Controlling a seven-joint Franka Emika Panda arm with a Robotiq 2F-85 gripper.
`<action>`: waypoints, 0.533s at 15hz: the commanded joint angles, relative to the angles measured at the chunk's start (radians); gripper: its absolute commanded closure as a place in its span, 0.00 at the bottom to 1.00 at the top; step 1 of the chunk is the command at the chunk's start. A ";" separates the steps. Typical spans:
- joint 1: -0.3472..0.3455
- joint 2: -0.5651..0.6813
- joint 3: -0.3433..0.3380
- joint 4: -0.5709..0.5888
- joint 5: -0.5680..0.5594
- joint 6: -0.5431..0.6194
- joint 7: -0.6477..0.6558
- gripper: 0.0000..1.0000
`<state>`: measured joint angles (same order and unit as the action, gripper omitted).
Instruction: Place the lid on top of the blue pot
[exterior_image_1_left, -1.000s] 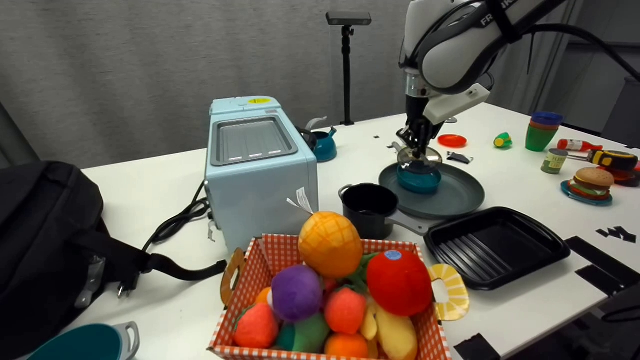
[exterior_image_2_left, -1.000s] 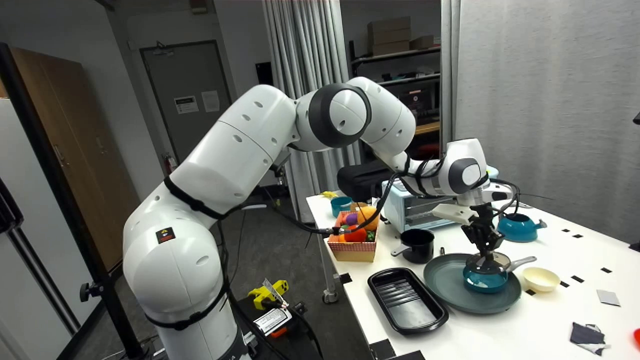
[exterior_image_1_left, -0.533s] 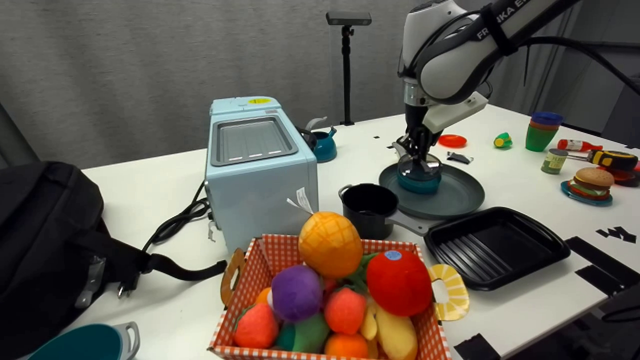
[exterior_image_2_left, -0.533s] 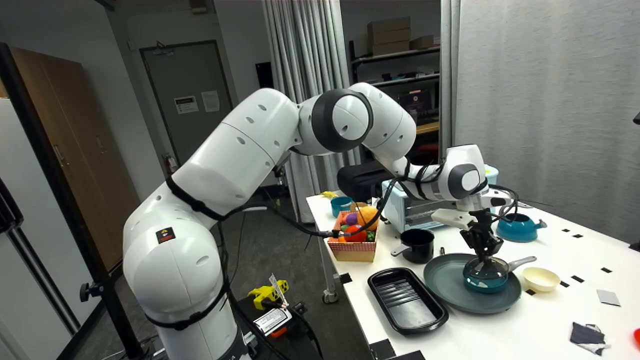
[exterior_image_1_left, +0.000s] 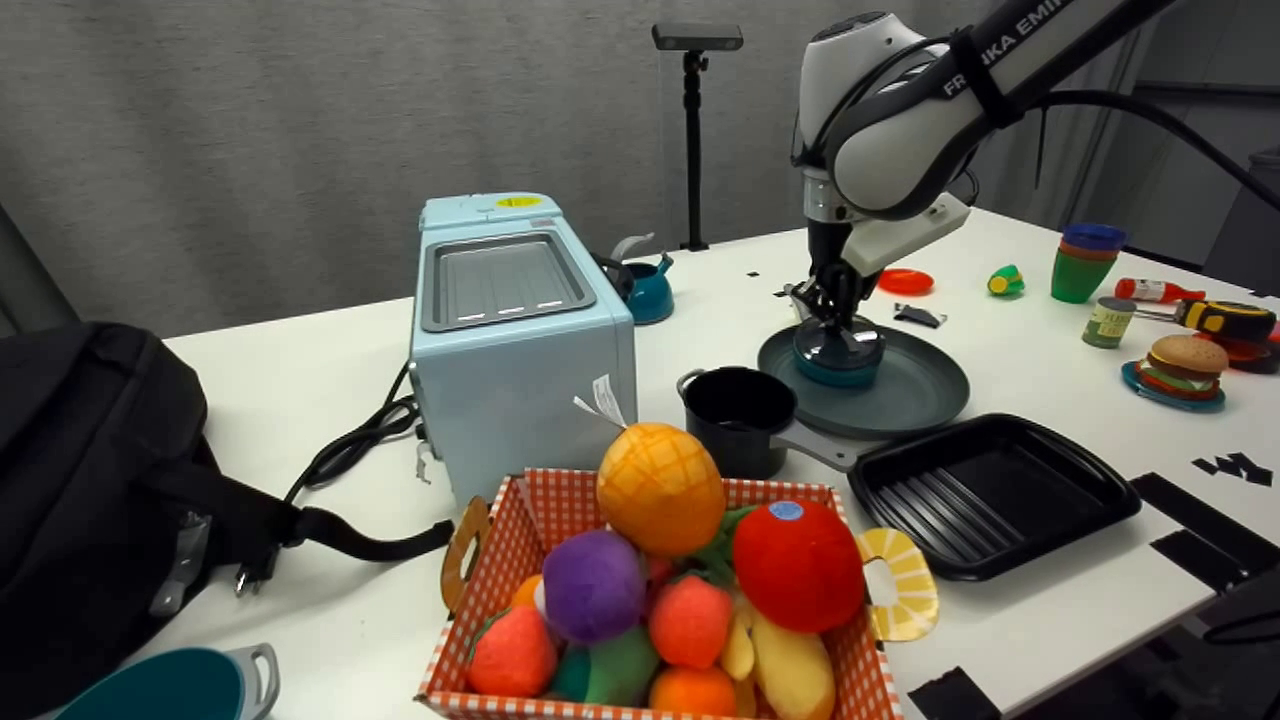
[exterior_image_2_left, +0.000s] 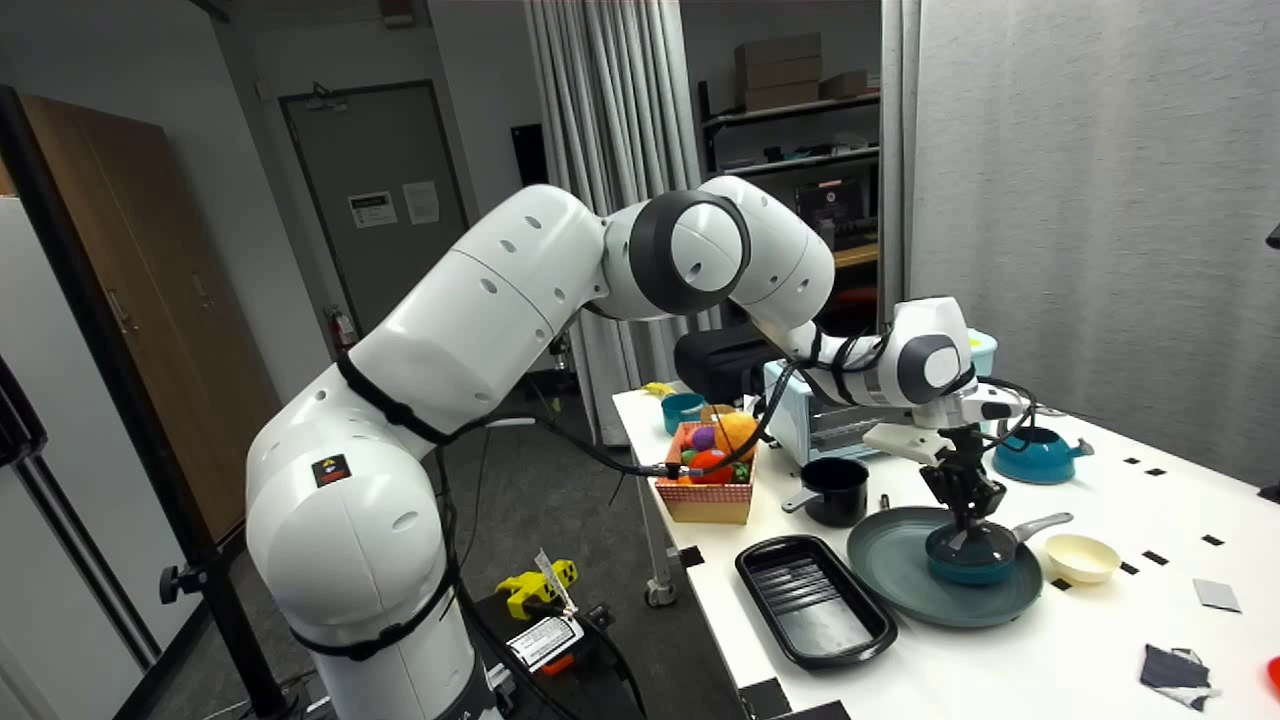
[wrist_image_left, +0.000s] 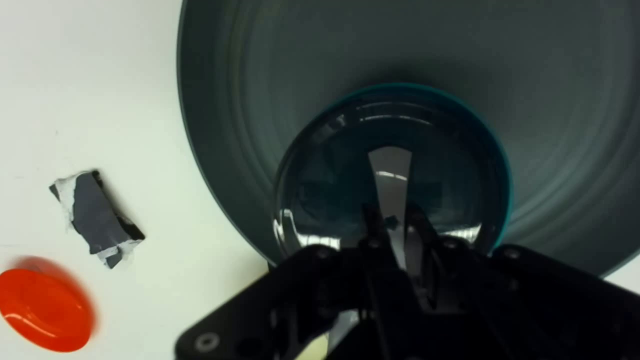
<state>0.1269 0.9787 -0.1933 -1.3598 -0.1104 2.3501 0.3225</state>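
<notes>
lid (wrist_image_left: 345, 175) partly behind the hand (wrist_image_left: 393, 220), dark platter (wrist_image_left: 425, 45) partly beyond the wrist view's edges

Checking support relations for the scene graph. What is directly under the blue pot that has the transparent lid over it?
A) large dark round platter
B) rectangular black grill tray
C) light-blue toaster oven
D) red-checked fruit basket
A: in both exterior views the blue pot stands within the rim of the large dark round platter, and the wrist view shows the same dark surface beside it.
</notes>
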 joint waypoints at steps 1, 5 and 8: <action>-0.006 0.036 0.000 0.070 -0.018 -0.059 0.003 0.53; -0.010 0.036 0.002 0.077 -0.018 -0.079 0.002 0.22; -0.014 0.009 0.005 0.045 -0.014 -0.056 0.000 0.01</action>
<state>0.1240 0.9903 -0.1935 -1.3324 -0.1104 2.3111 0.3224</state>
